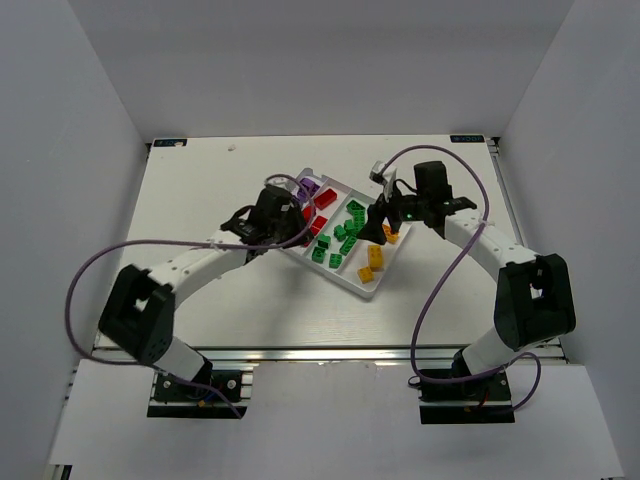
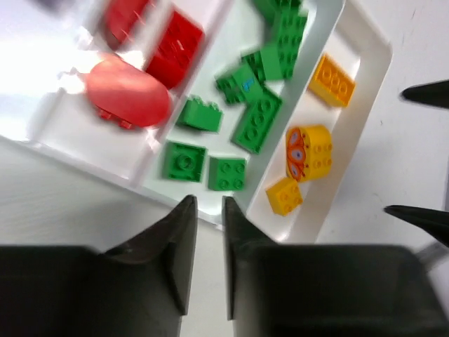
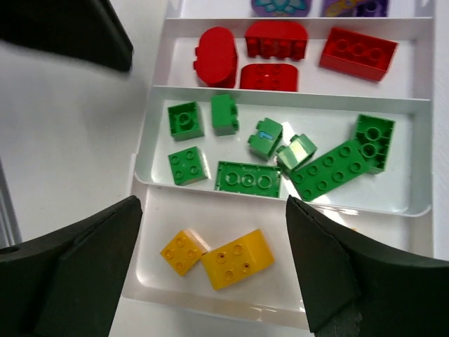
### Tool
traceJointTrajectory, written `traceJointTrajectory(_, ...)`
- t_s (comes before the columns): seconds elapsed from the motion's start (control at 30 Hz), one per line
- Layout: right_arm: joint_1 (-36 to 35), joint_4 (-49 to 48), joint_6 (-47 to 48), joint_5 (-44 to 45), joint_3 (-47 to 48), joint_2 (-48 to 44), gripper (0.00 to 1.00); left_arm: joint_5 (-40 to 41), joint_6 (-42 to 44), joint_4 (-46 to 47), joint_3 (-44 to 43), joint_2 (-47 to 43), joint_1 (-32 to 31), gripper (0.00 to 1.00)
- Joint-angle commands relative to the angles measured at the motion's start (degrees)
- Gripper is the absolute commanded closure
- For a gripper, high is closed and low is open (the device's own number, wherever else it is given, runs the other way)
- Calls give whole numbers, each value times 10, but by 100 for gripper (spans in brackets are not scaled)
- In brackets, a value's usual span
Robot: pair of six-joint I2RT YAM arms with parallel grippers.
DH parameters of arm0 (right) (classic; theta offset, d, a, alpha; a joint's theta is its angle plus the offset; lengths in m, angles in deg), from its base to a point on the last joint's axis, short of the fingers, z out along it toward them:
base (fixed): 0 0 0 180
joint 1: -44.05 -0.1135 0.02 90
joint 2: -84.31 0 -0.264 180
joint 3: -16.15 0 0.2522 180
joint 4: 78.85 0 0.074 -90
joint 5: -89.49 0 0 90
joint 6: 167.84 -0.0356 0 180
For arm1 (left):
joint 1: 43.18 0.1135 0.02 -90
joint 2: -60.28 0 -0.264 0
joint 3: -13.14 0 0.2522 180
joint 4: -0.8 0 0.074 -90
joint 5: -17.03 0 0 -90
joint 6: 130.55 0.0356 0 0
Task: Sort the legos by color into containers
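Note:
The white tray [image 1: 367, 295] has four long compartments. In the right wrist view, purple legos [image 3: 351, 6] lie in the top one, then red legos [image 3: 272, 38], green legos [image 3: 248, 177] and three yellow legos [image 3: 237, 258]. My right gripper [image 3: 214, 242] hangs wide open and empty over the yellow compartment, by the farthest yellow brick. My left gripper [image 2: 208, 203] sits at the tray's near edge by the green compartment. Its fingers are almost together, with a thin gap and nothing in it. From above, the left gripper [image 1: 300, 238] and right gripper [image 1: 378, 238] flank the tray.
In the left wrist view a yellow brick with a printed orange face [image 2: 309, 152] lies in the yellow compartment, and the right gripper's dark fingertips [image 2: 424, 93] poke in from the right. White walls enclose the table [image 1: 200, 200]. Purple cables trail from both arms.

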Motion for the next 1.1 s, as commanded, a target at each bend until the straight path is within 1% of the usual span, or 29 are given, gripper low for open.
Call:
traceJointTrajectory(0.0,1,26,93,-64,11,-18,11,179,-56,-63,10,-127,14,72)
traceJointTrajectory(0.03,1,18,106,-67,9,-18,11,205,-76,-102,38,-151,23,77)
traceJointTrajectory(0.07,1,1,109,-64,-9,-18,11,222,-95,-121,56,-175,48,78)
traceJointTrajectory(0.1,2,-14,110,-64,-18,-14,11,233,-113,-137,73,-199,64,74)
traceJointTrajectory(0.13,2,-11,114,-67,-20,-9,11,252,-157,-184,88,-246,107,63)
traceJointTrajectory(0.17,3,19,153,-94,4,13,10,262,-180,-214,114,-269,129,49)
traceJointTrajectory(0.2,4,67,186,-113,29,30,11,273,-205,-243,125,-289,153,21)
traceJointTrajectory(0.23,5,123,210,-130,61,66,12,298,-242,-305,131,-322,194,10)
traceJointTrajectory(0.27,4,197,225,-158,113,82,19,310,-251,-332,137,-333,210,3)
traceJointTrajectory(0.3,4,212,232,-165,128,93,26,320,-255,-353,137,-339,227,2)
traceJointTrajectory(0.33,4,215,230,-169,134,98,39,325,-249,-380,136,-342,258,2)
traceJointTrajectory(0.37,4,185,222,-165,133,95,45,326,-241,-388,132,-334,273,2)
traceJointTrajectory(0.4,4,161,197,-159,118,83,57,323,-222,-397,129,-323,302,2)
traceJointTrajectory(0.43,3,140,186,-151,110,76,65,318,-211,-398,125,-309,317,2)
traceJointTrajectory(0.47,1,122,176,-131,103,71,69,315,-204,-400,122,-276,327,2)
traceJointTrajectory(0.5,0,96,157,-123,95,67,70,317,-195,-401,115,-259,337,2)
traceJointTrajectory(0.53,-2,84,145,-109,91,61,68,320,-192,-402,110,-243,366,2)
traceJointTrajectory(0.57,-3,73,137,-89,88,57,63,324,-193,-403,108,-228,377,2)
traceJointTrajectory(0.63,-3,67,128,-78,85,50,50,326,-192,-395,98,-195,402,2)
traceJointTrajectory(0.67,-3,66,127,-71,83,48,48,328,-192,-392,96,-188,409,2)
traceJointTrajectory(0.73,-3,66,124,-67,75,42,45,339,-201,-391,93,-159,434,2)
traceJointTrajectory(0.83,-3,71,115,-61,69,40,44,342,-202,-389,88,-113,465,2)
traceJointTrajectory(0.93,-3,88,112,-57,74,44,43,334,-189,-356,90,-88,484,2)
traceJointTrajectory(1.07,-3,119,110,-55,106,60,43,325,-174,-320,80,-63,506,2)
